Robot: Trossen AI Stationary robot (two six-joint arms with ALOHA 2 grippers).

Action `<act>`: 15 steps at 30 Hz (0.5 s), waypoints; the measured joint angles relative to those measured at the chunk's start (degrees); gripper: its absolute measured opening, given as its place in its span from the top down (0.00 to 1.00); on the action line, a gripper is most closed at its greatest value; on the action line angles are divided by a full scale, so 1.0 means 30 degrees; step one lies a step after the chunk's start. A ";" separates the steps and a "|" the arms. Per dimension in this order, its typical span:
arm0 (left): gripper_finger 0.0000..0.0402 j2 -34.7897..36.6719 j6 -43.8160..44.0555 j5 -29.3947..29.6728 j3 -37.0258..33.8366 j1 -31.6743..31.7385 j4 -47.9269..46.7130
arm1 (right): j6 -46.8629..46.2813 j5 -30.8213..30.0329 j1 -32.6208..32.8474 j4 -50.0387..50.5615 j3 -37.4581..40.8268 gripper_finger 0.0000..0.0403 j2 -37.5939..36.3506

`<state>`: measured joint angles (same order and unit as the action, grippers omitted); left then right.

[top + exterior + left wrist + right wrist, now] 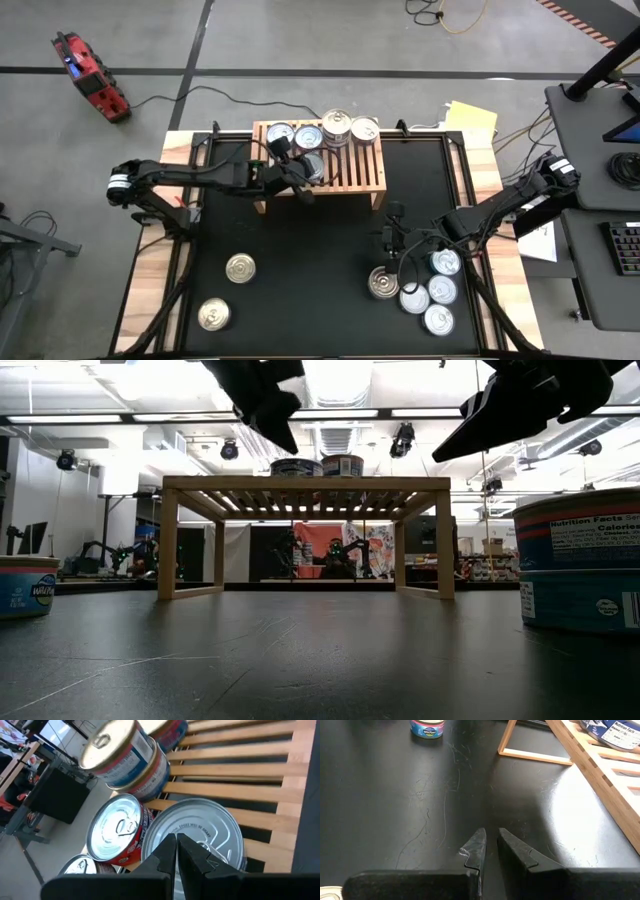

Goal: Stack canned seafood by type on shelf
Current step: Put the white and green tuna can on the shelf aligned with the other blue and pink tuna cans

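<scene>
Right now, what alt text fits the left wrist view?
The left gripper, fingers shut and empty, hovers over a silver-lidded round tin on the light-wood slatted shelf. Beside it sit a red-labelled tin and a two-tin stack.

Under the black left claw lies a tin with a plain silver lid on the pale wood shelf, its slats light tan with dark gaps. Just beside the claw, a second tin has a shiny silver lid and a red label. Beyond it, stacked tins have a gold-toned lid and blue, white and red labels. The black right claw hangs over the matt black, faintly scratched tabletop; well beyond it stands a can with a blue label.
</scene>
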<state>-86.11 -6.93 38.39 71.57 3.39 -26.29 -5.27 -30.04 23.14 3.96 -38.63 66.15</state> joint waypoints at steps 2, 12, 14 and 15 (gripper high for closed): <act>1.00 0.0287 0.0232 0.0012 0.0000 -0.0274 0.0003 | -0.0116 0.0000 0.0000 0.0006 0.0000 0.90 0.0000; 1.00 0.0792 0.1352 0.0004 -0.0106 -0.4413 0.0620 | -0.1689 0.0013 -0.0002 0.0004 -0.0074 0.90 0.0000; 1.00 0.0746 0.1308 -0.0006 -0.0271 -0.5359 0.1326 | -0.2057 0.0015 -0.0004 -0.0003 -0.0095 0.90 0.0000; 1.00 0.0746 0.1199 -0.0006 -0.0395 -0.5814 0.1564 | -0.2338 0.0017 -0.0005 0.0002 -0.0095 0.90 0.0000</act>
<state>-83.88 -3.33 38.37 70.39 -14.06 -21.60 -12.28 -29.99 23.12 3.97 -38.92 66.15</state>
